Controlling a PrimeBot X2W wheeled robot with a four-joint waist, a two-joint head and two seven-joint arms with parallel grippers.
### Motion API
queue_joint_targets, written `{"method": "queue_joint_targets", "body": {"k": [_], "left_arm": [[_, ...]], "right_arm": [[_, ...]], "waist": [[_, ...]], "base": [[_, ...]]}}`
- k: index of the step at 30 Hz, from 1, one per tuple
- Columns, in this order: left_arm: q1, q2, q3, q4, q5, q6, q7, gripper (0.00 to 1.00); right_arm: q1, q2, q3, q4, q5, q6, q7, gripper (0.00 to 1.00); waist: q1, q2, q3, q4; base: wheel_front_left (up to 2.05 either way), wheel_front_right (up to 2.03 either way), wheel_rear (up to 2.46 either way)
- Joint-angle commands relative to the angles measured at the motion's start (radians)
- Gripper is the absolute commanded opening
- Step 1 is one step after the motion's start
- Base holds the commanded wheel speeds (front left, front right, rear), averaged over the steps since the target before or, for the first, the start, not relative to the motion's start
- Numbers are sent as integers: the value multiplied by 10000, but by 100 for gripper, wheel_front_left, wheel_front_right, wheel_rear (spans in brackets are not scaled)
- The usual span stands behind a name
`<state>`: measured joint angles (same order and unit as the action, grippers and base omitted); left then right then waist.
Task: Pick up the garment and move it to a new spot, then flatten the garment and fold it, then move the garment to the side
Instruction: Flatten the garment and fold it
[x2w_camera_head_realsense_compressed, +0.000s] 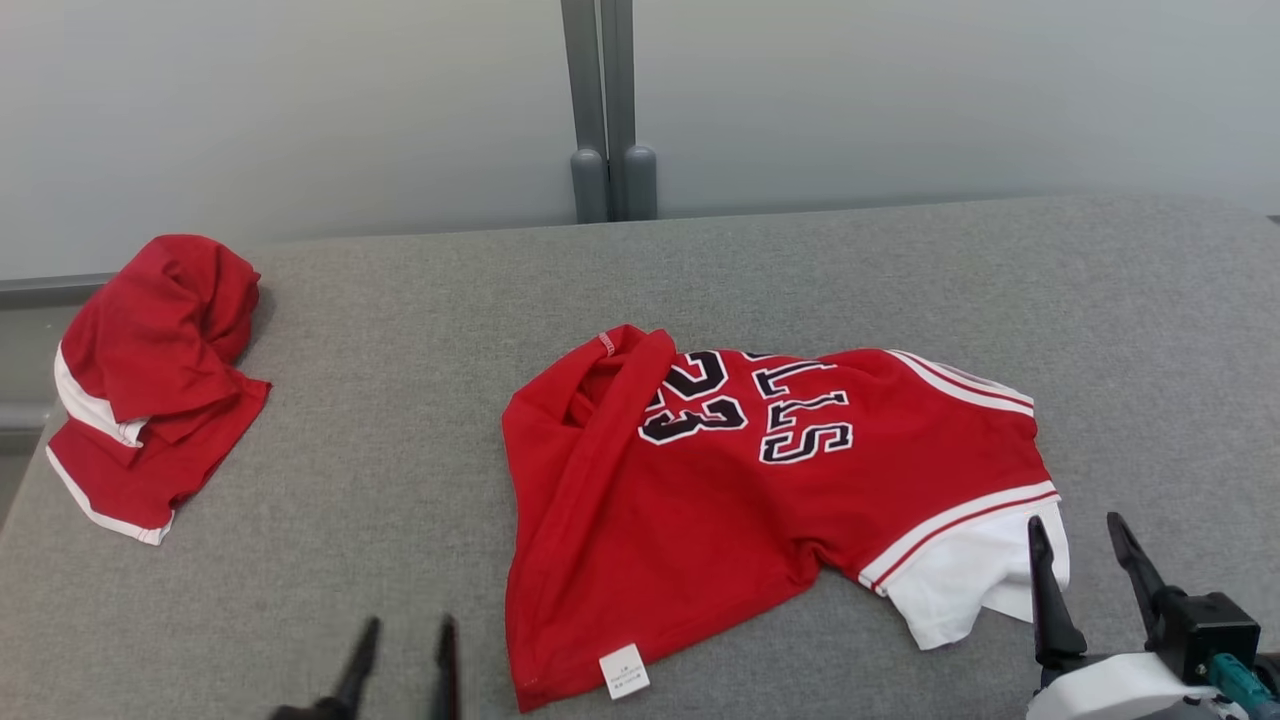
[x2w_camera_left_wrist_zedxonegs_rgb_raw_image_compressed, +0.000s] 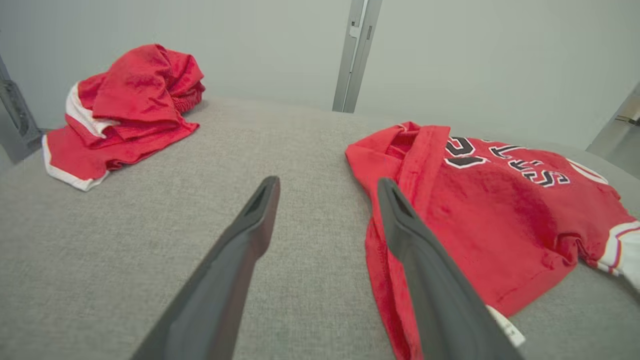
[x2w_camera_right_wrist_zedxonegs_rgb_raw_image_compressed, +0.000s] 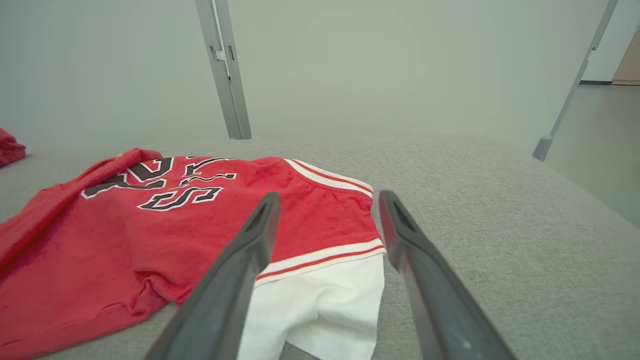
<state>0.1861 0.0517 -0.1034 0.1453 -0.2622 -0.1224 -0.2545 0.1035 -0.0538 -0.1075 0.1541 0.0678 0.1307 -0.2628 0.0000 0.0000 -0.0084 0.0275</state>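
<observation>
A red jersey (x2w_camera_head_realsense_compressed: 760, 500) printed with black, white-edged numerals and letters is spread, creased and with its left side folded over, on the middle of a grey fabric-covered table (x2w_camera_head_realsense_compressed: 400, 330). Its white sleeve (x2w_camera_head_realsense_compressed: 965, 585) is turned toward the near right, and a small white label (x2w_camera_head_realsense_compressed: 624, 670) is seen at the near hem. The right gripper (x2w_camera_head_realsense_compressed: 1075, 520) is held with its two dark fingers spread apart and nothing clamped, just beside the white sleeve; in the right wrist view the sleeve's edge is seen between the fingers, and whether it is touched cannot be told. The left gripper (x2w_camera_head_realsense_compressed: 411, 622) is likewise held apart and empty over bare table, just left of the jersey's near hem. A second crumpled red garment (x2w_camera_head_realsense_compressed: 150, 380) with white trim is laid at the table's far left edge, well apart from both grippers.
</observation>
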Motion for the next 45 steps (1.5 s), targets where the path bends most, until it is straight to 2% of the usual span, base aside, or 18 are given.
{"method": "queue_joint_targets", "body": {"k": [1, 4, 11, 16, 22, 23, 24, 25, 26, 28, 30, 33, 39, 42, 45], "left_arm": [[1, 182, -493, 175, 92, -57, 275, 100], [-194, 379, -1019, 471, -203, -67, 1256, 100], [-411, 753, -1946, 145, -1078, -90, 3792, 100], [-605, 942, -2290, 130, -1460, -93, 4271, 100], [-965, 892, -2543, 543, -1853, -93, 4039, 100], [-1051, 955, -2669, 671, -1911, -94, 4091, 29], [-1121, 1007, -2742, 747, -1977, -95, 4056, 0], [-1173, 1042, -2799, 828, -2016, -94, 3986, 0], [-1202, 1074, -2852, 837, -2101, -96, 3919, 0], [-1195, 1120, -2755, 781, -2232, -94, 3758, 0], [-1057, 1276, -2722, 458, -2444, -95, 3754, 0], [-694, 1492, -2591, -925, -3226, -96, 3837, 0], [-588, 2563, -1787, -5398, -4861, -95, 4294, 0], [-1374, 3033, -848, -7221, -5687, -62, 4621, 0], [-2835, 3346, 42, -7907, -6568, 200, 5165, 0]], "right_arm": [[89, -165, 94, 146, -53, 1, -29, 100], [-33, -585, 445, 915, -271, 1, 411, 100], [-869, -894, 453, 1719, -163, -4, 2895, 100], [-1266, -929, 382, 1989, -278, -2, 3725, 100], [-1793, -718, 634, 2329, -235, -2, 3946, 100], [-1898, -679, 797, 2481, -127, -2, 4028, 100], [-1981, -664, 911, 2582, -27, 2, 4066, 100], [-2067, -720, 1105, 2665, 43, 4, 4050, 4], [-2132, -705, 1165, 2707, 272, 4, 4012, 0], [-2129, -831, 1336, 2676, 586, 2, 4154, 0], [-2088, -905, 1182, 2169, 966, -5, 4025, 0], [-1743, -1046, 1006, 738, 1699, -2, 4123, 0], [-913, -1638, 315, -4272, 4235, 1, 5234, 0], [-1473, -1870, -480, -6473, 5749, 2, 6027, 0], [-2786, -2110, -1478, -7164, 6901, 4, 6879, 0]], "waist": [[0, 0, 26, -51], [0, 0, 114, -100], [0, 0, 707, -147], [0, 0, 1062, -91], [0, 0, 1447, -175], [0, 0, 1481, -214], [0, 0, 1501, -252], [0, 0, 1515, -287], [0, 0, 1515, -323], [0, 0, 1466, -400], [0, 0, 1409, -511], [0, 0, 1366, -662], [0, 0, 1670, -823], [0, 0, 2169, -974], [0, 0, 2778, -1017]], "base": [[0, 0, 0], [0, 0, 0], [0, 0, 0], [0, 0, 0], [0, 0, 0], [0, 0, 0], [0, 0, 0], [0, 0, 0], [0, 0, 0], [0, 0, 0], [0, 0, 0], [0, 0, 0], [0, 0, 0], [0, 0, 0], [0, 0, 0]]}}
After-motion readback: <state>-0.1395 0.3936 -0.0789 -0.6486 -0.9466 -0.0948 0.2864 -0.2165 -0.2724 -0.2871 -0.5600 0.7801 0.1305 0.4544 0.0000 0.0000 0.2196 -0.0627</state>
